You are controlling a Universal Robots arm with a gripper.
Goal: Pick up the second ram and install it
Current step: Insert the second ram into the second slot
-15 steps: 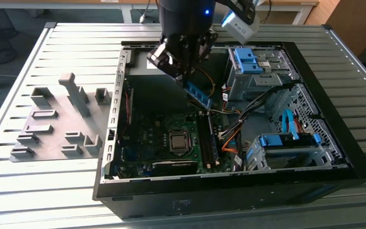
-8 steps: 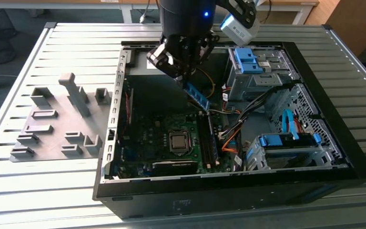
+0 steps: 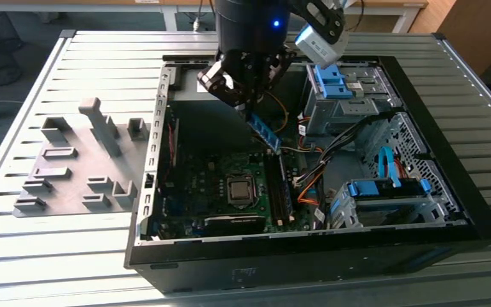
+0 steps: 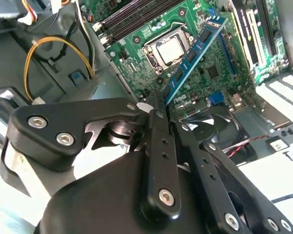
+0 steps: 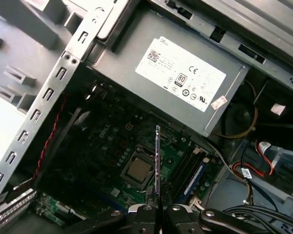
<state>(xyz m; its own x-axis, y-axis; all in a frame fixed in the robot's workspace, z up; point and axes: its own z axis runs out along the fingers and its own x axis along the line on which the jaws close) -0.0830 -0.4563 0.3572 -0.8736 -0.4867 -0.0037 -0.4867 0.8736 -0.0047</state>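
I had the gripper (image 3: 250, 105) up over the open computer case (image 3: 450, 211). Its two black fingers (image 4: 158, 105) were squeezed tight on the second ram (image 3: 267, 134), pinching one end of the thin blue-green board. The rest of the board stuck out past the fingertips, pointing down into the case at a slant. In the second wrist view I saw the ram's (image 4: 195, 53) dark chips in a row, and it hung in the air over the green motherboard (image 4: 219, 73), not touching it. The shiny square processor (image 4: 168, 48) sat just beside it, further below. In the first wrist view I saw the board (image 5: 157, 161) edge-on, like a thin line rising from the fingertips. The long memory slots (image 5: 188, 170) lay near the fingertips, off to one side of the board. The grey fixture (image 3: 79, 166) sat on the table (image 3: 23, 268), well apart from the gripper, outside the case.
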